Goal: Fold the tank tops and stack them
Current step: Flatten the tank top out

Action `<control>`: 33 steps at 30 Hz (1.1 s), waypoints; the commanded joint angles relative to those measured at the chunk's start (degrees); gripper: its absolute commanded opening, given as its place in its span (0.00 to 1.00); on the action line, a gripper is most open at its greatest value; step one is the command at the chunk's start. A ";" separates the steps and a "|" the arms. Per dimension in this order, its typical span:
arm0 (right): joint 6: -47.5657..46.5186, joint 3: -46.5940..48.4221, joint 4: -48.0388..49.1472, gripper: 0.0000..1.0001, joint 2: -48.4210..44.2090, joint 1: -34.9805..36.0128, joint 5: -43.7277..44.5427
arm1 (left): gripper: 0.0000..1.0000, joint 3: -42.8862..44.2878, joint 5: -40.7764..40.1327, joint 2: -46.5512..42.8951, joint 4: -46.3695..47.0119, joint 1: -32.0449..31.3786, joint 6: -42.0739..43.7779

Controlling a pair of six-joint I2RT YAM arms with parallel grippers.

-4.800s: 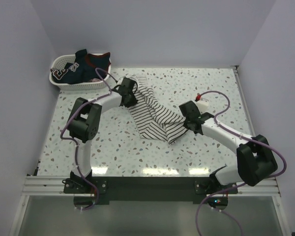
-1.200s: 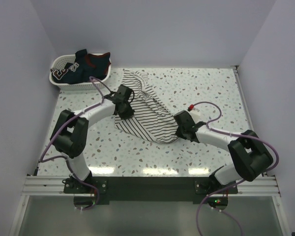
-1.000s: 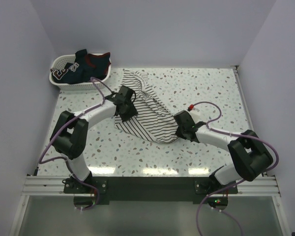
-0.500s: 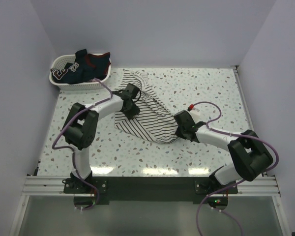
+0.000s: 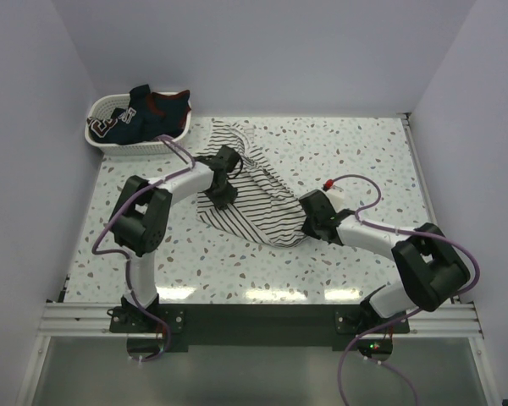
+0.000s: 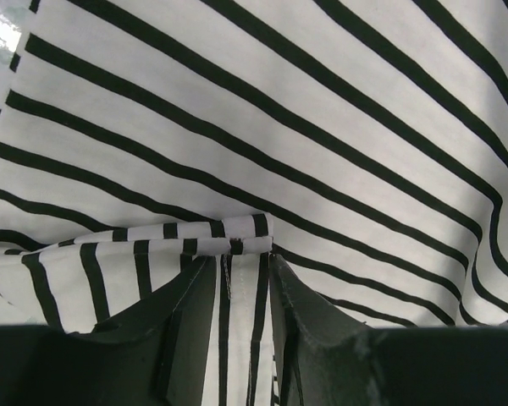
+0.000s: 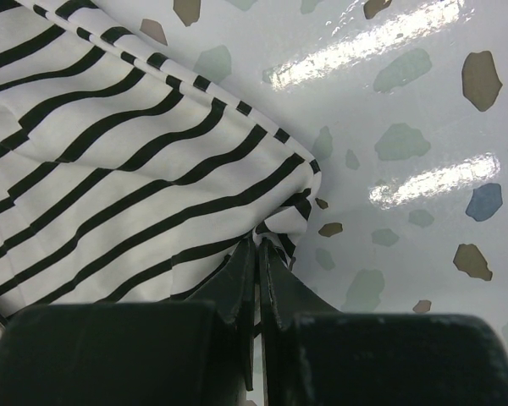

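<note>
The white tank top with thin dark stripes (image 5: pixel 258 203) lies spread on the table, slightly rumpled. My left gripper (image 5: pixel 223 193) is low on its left part. In the left wrist view the fingers (image 6: pixel 186 304) are part open around a folded strip of striped hem (image 6: pixel 237 296), lying over more striped cloth. My right gripper (image 5: pixel 310 227) is shut on the shirt's lower right corner (image 7: pixel 292 207), with the jaws almost touching. The dark navy tank top with red trim (image 5: pixel 148 110) lies heaped in the basket. Pinkish and grey tops are out of view.
A white plastic basket (image 5: pixel 97 135) stands at the back left corner. Speckled tabletop (image 5: pixel 364 152) shows to the right of the shirt and also in the right wrist view (image 7: pixel 406 169). White walls close in on three sides.
4.8 s ago only my right gripper held the striped shirt bunched and raised. It now lies flatter and lower. In the last second my left gripper shifted slightly right over the cloth; the right arm stayed still.
</note>
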 commanded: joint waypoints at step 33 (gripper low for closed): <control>-0.85 -1.69 1.50 0.00 0.11 -0.05 -0.51 | 0.12 5.37 0.24 4.68 -3.30 3.29 -2.01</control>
